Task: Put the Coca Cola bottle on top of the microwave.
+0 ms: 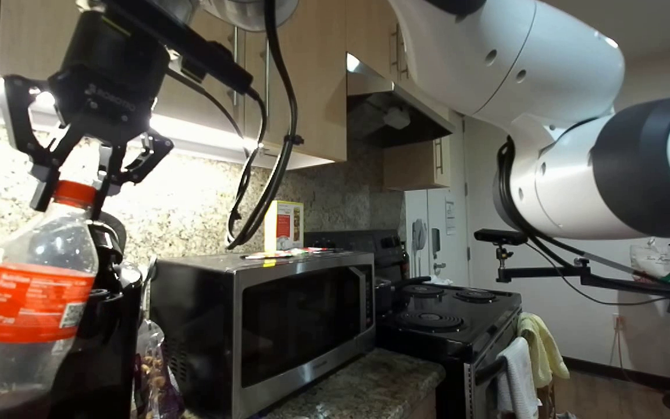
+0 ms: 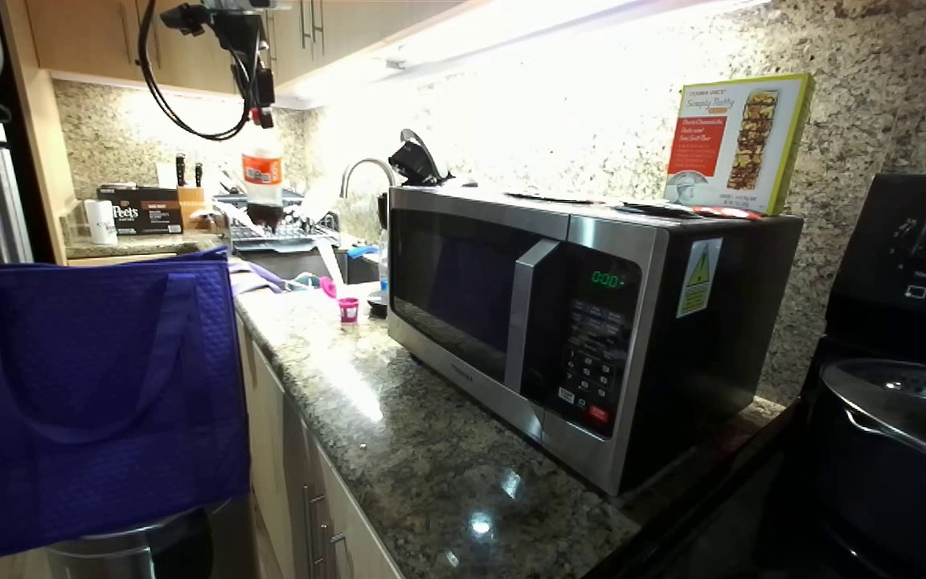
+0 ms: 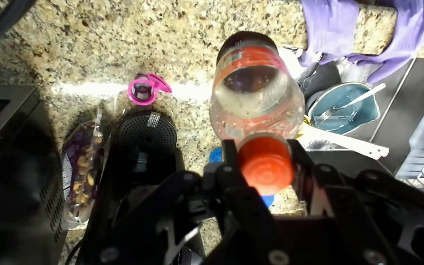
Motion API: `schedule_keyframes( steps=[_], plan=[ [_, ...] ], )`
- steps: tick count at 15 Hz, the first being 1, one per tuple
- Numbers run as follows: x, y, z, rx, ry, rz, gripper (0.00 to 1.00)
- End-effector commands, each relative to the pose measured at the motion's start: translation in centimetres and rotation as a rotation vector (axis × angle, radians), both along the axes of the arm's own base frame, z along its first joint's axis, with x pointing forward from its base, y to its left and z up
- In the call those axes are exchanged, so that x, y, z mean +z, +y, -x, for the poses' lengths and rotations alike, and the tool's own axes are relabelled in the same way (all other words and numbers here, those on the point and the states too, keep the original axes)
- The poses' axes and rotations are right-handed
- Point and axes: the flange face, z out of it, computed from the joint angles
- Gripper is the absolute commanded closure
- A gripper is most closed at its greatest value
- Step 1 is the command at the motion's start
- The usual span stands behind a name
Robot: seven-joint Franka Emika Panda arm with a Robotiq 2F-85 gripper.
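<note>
The Coca Cola bottle (image 1: pixel 29 302) is clear plastic with a red label, a red cap and dark cola low inside. My gripper (image 1: pixel 69 201) is shut on its cap, one finger on either side. In an exterior view the bottle (image 2: pixel 262 170) hangs in the air below the gripper (image 2: pixel 262 117), beyond the far end of the microwave (image 2: pixel 471 273). The wrist view has the bottle (image 3: pixel 256 99) running up from the cap between the fingertips, over counter and sink edge. Silver and dark-doored, the microwave (image 1: pixel 306 326) stands on the counter, apart from the bottle; its side (image 3: pixel 9 165) fills the wrist view's left.
On the microwave's top lie flat packets (image 2: pixel 672 211), with an upright snack bar box (image 2: pixel 736 145) at the back. A black coffee maker (image 3: pixel 147 136) and a nut bag (image 3: pixel 83 173) sit between bottle and microwave. Wall cabinets (image 1: pixel 300 87) overhang the counter.
</note>
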Motion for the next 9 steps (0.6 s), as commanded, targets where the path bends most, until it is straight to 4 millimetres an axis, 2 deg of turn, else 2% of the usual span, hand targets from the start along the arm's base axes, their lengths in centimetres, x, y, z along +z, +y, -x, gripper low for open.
schedule_keyframes(
  steps=[1,3,6,9],
  plan=[
    [0.1,-0.1,0.0,0.0,0.0,0.0,0.85],
    [0.1,-1.9,-0.3,-0.102,-0.005,0.093,0.85],
    [2.2,-6.6,-1.3,-0.269,-0.031,0.11,0.85],
    [3.7,-10.0,-2.0,-0.397,-0.065,0.112,0.85]
  ],
)
